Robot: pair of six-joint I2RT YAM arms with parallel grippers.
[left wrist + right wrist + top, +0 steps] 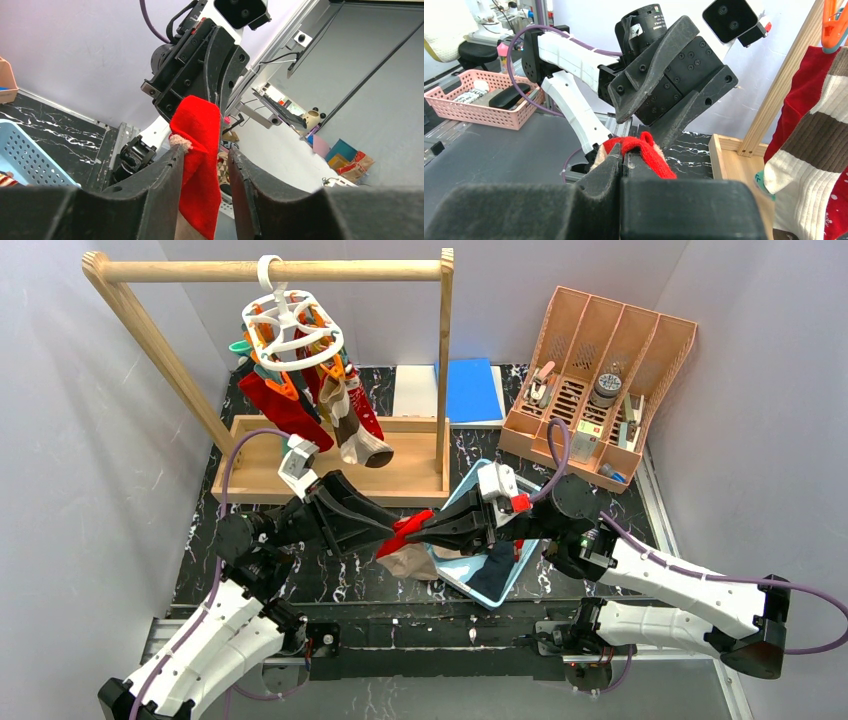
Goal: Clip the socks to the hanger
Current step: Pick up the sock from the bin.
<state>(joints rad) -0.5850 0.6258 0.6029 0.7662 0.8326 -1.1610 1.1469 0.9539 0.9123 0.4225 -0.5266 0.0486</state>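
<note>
Right wrist view first: the right gripper has its jaws pressed together on the top edge of the red sock, with a fold of red poking out past the tips. Over to the left wrist view, and the left gripper comes at it nose to nose. Its jaws stand apart and straddle the same sock: one jaw rests against the cloth, the other shows a sliver of daylight, so I read no clamp there yet. It looks like a handover in the making.

From above, the two meet over the front middle of the table. The sock hangs lengthwise straight down from the pinch, its tan end drooping toward the rim of the blue basket.

Now the relation that matters. The hanger lies up and to the left, on the far side, hooked on the wooden rail frame. It is plainly nearer the left arm, so that arm seems the one to carry.

In the way are the clipped socks already dangling on the hanger's near side. The frame's base tray also lies between pinch and clips.
</note>
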